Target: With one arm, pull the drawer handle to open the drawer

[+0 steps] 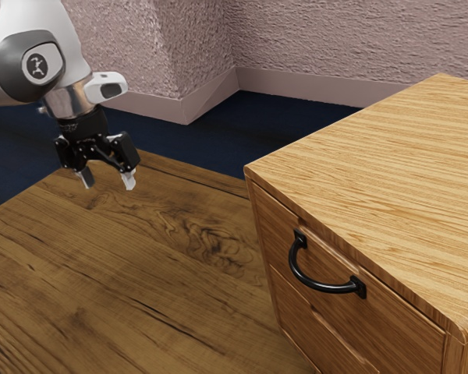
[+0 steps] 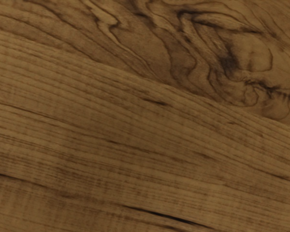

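Note:
A light wooden cabinet [image 1: 390,179] stands on the exterior view's right. Its top drawer front [image 1: 327,292] sits flush with the cabinet and carries a black curved handle [image 1: 321,271]. My gripper [image 1: 108,180] hangs open above the dark wooden table [image 1: 125,273] at the exterior view's upper left, far from the handle, fingers pointing down with nothing between them. In the wrist view the table's wood grain [image 2: 145,125] lies right beneath the hand.
A second drawer front [image 1: 316,336] lies below the first. Beyond the table are a dark blue floor [image 1: 242,128] and pinkish textured walls [image 1: 327,39]. Open tabletop stretches between my gripper and the cabinet.

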`<state>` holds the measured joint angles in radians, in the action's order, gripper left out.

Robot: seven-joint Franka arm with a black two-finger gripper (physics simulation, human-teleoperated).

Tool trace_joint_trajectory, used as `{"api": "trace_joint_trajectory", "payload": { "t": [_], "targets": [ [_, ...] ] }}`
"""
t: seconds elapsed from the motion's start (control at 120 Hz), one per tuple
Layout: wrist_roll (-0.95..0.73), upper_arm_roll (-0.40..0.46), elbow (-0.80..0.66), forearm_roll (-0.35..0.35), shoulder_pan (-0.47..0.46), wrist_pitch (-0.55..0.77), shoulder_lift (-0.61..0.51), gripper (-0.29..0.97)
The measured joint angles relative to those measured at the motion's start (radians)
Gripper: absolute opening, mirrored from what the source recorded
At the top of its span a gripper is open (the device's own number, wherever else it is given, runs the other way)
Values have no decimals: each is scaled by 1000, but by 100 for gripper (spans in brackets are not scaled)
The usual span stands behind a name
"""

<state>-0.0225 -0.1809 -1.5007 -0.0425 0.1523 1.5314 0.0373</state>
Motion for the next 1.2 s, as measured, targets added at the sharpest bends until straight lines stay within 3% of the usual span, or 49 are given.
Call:
{"api": "trace_joint_trajectory", "payload": {
  "t": [0.275,0.358,0.5,0.617,0.767,0.85,0.983,1.092,1.2],
  "targets": [
    [-26,-8,29,-41,-198,2,-16,68],
    [-32,-7,100,-40,-255,-15,-124,68],
    [-40,-3,82,-10,-133,-60,-179,68],
    [-45,-5,60,0,-126,-81,-104,68],
    [-52,-13,53,3,-132,-97,-100,68],
    [-56,-11,-98,5,-149,-102,-252,68],
    [-136,-3,-535,32,-139,21,-597,68],
    [-309,102,-777,47,-78,136,-838,68],
    [-474,134,-858,71,-172,277,-879,68]
  ]
}}
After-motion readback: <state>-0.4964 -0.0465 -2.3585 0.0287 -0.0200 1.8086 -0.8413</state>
